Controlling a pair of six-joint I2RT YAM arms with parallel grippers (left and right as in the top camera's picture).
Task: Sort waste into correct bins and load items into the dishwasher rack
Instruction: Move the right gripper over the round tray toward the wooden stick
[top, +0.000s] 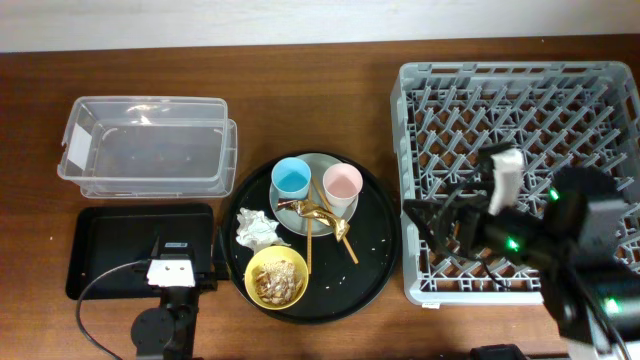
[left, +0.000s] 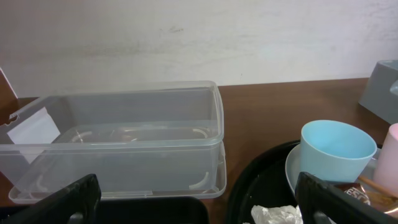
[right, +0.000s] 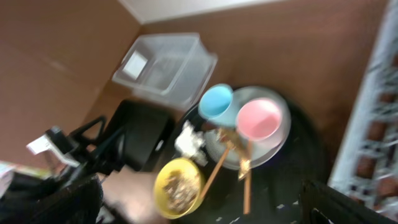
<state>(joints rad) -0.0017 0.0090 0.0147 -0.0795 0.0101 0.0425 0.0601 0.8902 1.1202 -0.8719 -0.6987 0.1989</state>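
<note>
A round black tray (top: 375, 262) holds a grey plate (top: 318, 166) with a light-blue cup (top: 291, 178) and a pink cup (top: 342, 184). On it also lie a gold foil wrapper (top: 318, 212), thin gold utensils (top: 311, 248), crumpled white tissue (top: 256, 228) and a yellow bowl (top: 276, 277) of beige scraps. The clear tub (top: 150, 145) and flat black tray (top: 115, 245) stand at the left. The grey dishwasher rack (top: 520, 110) stands at the right. My left gripper (top: 185, 250) is open over the flat tray's right end. My right gripper (top: 428, 222) is open and empty at the rack's left edge.
White crumbs (top: 372, 240) lie scattered on the round tray. The left wrist view shows the tub (left: 124, 143) ahead, with the blue cup (left: 336, 149) and tissue (left: 273, 214) at the right. The right wrist view is blurred and looks down on the bowl (right: 180, 186) and cups.
</note>
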